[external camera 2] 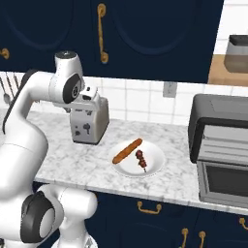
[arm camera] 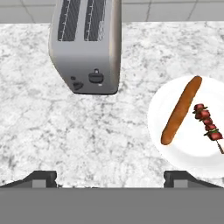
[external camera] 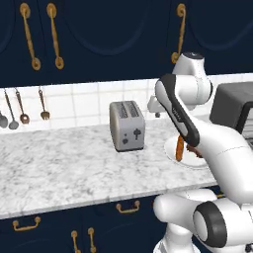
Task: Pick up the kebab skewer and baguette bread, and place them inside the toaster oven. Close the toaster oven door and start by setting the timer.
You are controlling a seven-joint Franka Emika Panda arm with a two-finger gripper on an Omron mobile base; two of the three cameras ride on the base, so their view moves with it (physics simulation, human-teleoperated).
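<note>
A white plate (external camera 2: 122, 169) sits on the marble counter, right of the silver slot toaster. On it lie the orange-brown baguette bread (external camera 2: 127, 150) (arm camera: 180, 110) (external camera: 180, 148) and, just beside it, the small kebab skewer (external camera 2: 141, 160) (arm camera: 208, 124). The dark grey toaster oven (external camera 2: 218, 114) (external camera: 232, 101) stands at the counter's right end. Its door (external camera 2: 225, 181) looks folded down, leaving the front open. My gripper (external camera 2: 94, 102) (arm camera: 111, 178) hovers high over the counter by the slot toaster, left of the plate. It is open, with nothing between its fingers.
The silver two-slot toaster (external camera: 127, 125) (arm camera: 87, 43) stands near the back wall. Kitchen utensils (external camera: 22, 111) hang on the tiled wall at far left. Dark blue cabinets with brass handles sit above and below the counter. A grey jar (external camera 2: 237, 53) stands on a wooden shelf at upper right.
</note>
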